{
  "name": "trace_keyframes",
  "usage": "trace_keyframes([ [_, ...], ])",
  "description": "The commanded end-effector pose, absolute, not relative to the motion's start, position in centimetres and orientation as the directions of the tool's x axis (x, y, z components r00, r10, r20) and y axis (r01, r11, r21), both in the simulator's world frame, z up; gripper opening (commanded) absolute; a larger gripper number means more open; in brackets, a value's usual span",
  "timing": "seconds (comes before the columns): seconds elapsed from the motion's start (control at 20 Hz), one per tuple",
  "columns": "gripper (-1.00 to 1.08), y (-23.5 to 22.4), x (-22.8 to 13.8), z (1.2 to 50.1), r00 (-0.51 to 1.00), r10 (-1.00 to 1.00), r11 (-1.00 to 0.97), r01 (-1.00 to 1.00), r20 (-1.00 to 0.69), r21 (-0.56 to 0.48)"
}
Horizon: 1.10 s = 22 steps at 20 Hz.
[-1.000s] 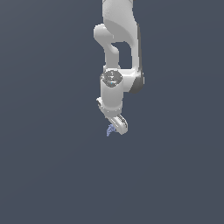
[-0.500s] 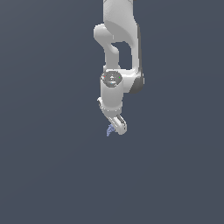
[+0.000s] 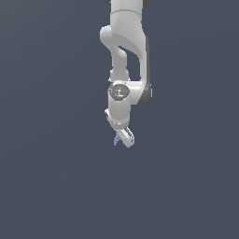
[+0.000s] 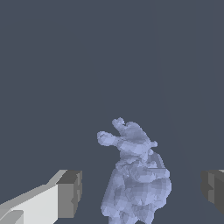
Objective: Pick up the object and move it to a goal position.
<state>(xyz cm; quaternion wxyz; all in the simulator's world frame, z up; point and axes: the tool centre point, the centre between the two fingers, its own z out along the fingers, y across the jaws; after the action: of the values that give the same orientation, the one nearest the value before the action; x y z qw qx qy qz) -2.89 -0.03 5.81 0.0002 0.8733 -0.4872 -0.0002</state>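
The arm has moved since the earlier frames: forearm, wrist and gripper are visibly lower, only the object has stayed put. In the wrist view, left to right: one dark finger pad, a gap, the object, a gap, the other pad. So the gripper is spread and straddling the object, not clenching it. The exterior view shows the object just beside the fingertips. Judgement: pre-grasp, closing next; the lumpy shape may slip.
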Motion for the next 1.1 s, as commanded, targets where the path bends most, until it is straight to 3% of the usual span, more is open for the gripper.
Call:
trace_keyframes([
  [0.0,1.00,-0.04,-2.89,4.81,0.524,-0.852,-0.524,-0.852,0.000,0.000],
  [0.25,1.00,0.00,-2.80,4.13,0.524,-0.852,-0.524,-0.852,0.000,0.000],
  [0.3,-1.00,0.00,-2.80,4.13,0.524,-0.852,-0.524,-0.852,0.000,0.000],
  [1.05,-1.00,-0.64,-2.70,4.97,0.524,-0.852,-0.524,-0.852,0.000,0.000],
])
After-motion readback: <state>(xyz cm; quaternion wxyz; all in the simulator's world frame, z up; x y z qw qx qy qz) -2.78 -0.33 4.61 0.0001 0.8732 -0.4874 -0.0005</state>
